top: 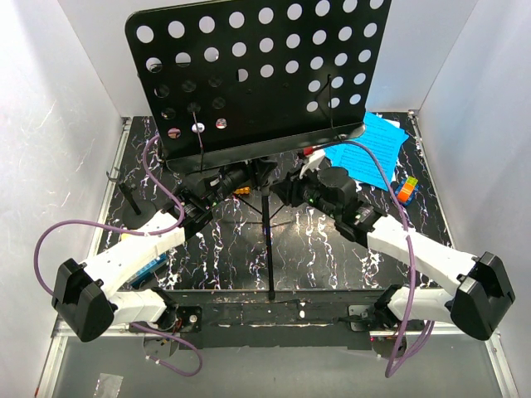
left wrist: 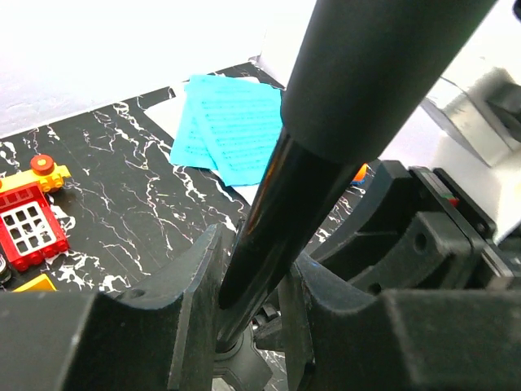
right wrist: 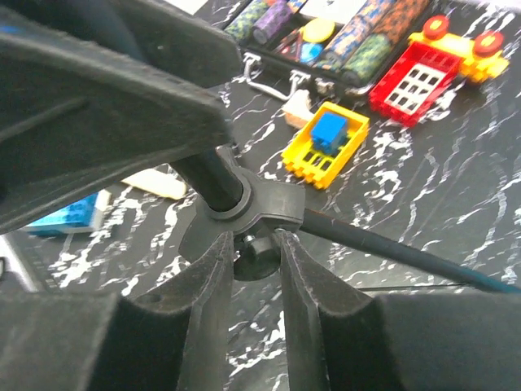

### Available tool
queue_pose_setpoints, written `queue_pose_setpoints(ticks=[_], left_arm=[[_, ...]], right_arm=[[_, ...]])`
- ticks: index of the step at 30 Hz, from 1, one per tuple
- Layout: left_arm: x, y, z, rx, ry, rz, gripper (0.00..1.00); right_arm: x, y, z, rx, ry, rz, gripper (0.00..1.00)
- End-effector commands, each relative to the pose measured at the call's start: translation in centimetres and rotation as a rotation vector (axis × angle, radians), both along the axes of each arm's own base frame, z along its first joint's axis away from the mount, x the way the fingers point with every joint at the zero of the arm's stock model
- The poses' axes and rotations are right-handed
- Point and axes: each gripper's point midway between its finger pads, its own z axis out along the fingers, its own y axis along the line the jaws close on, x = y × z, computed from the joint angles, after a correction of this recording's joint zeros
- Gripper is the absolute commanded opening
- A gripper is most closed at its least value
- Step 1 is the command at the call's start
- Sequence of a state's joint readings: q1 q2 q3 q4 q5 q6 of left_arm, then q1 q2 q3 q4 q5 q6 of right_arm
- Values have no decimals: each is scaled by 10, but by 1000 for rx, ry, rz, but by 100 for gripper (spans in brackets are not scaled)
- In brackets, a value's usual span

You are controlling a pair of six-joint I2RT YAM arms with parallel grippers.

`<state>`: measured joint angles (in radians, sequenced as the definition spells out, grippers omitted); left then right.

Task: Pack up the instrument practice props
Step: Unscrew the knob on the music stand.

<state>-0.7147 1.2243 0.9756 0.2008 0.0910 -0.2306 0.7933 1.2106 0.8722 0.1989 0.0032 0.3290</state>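
Surface: black marbled table (top: 323, 249), white walls.
Left gripper (left wrist: 251, 281): clamped on music stand (top: 249, 75) shaft.
Right gripper (right wrist: 256, 257): pinching the tripod hub (right wrist: 269, 204).
Blue pages (top: 369, 149): flat, far right.

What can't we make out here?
- Top view: the music stand desk hides the tips of the left gripper.
- Left wrist: the blurred pole fills the middle, hiding the table behind.
- Right wrist: whether the right gripper actually pinches the hub knob; shadowed. Poker chip case cut by top edge.
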Motion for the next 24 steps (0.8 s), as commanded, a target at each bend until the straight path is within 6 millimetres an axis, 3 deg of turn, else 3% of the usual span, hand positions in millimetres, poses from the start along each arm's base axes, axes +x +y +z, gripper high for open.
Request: queue_pose_setpoints(ticks=[1,5,12,18,24], left_arm=[[-10,-11,25,-128,75,-38,0],[-10,-11,23,-131,80,-36,0],[-10,-12,22,-135,87,-38,0],[-8,-8,22,-130,85,-14,0],[0,-5,24,-111,66,25,0]], right_arm=[[12,-21,-38,-276,-133,-115,1],[12,-22,-26,-340,-236,-146,1],[3,-20,-25,-488,-412,-161,1],[-5,-29,-9,-430,-271,-218,1],[-28,-43,2,-324,-94,-229,60]])
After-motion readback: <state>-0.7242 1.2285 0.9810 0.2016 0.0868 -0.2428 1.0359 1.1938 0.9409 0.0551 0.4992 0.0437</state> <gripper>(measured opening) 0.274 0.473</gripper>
